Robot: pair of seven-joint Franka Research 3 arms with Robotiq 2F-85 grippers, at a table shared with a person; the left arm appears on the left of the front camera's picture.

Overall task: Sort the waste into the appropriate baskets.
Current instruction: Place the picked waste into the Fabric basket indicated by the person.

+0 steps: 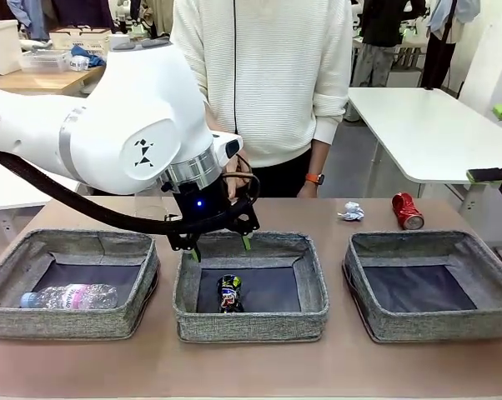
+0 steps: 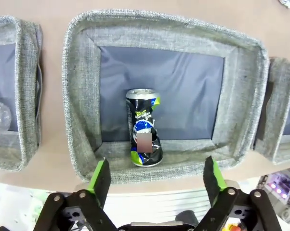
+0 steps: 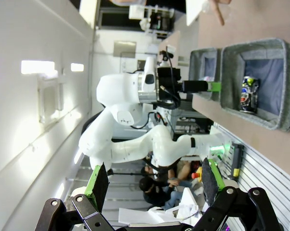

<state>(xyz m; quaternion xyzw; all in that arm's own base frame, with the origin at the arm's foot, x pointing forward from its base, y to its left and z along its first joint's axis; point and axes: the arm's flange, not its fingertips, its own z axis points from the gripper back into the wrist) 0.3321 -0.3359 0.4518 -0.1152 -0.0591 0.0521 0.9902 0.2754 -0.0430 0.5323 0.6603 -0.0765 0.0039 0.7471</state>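
Starting at the left, the left basket (image 1: pixel 67 323) holds the clear plastic bottle (image 1: pixel 71 296), lying on its side on the dark base, so nothing there needs attention. Next along, the left gripper (image 1: pixel 220 246) hangs over the middle basket (image 1: pixel 251 327), its green-padded fingers spread wide with nothing between them. Its wrist view looks down at the crushed dark can (image 2: pixel 144 127), which lies free on the basket floor near the wall on the robot's side, touching neither finger. The drop here looks finished, so the step in hand is, as I judge it, clearing out and going for the next piece. To do that well, lift straight up first so the fingertips do not catch the soft fabric wall and drag the basket. Further right, on the table (image 1: pixel 301 212) beyond the baskets, sit the crumpled white paper ball (image 1: pixel 351 212) and, near it but apart, the crushed red can (image 1: pixel 408 211). The right basket (image 1: pixel 434 327) in front of them shows a bare dark base. The red can probably belongs with the dark one; take it across its narrow width. The right gripper (image 3: pixel 152 178) is likewise spread wide and empty.
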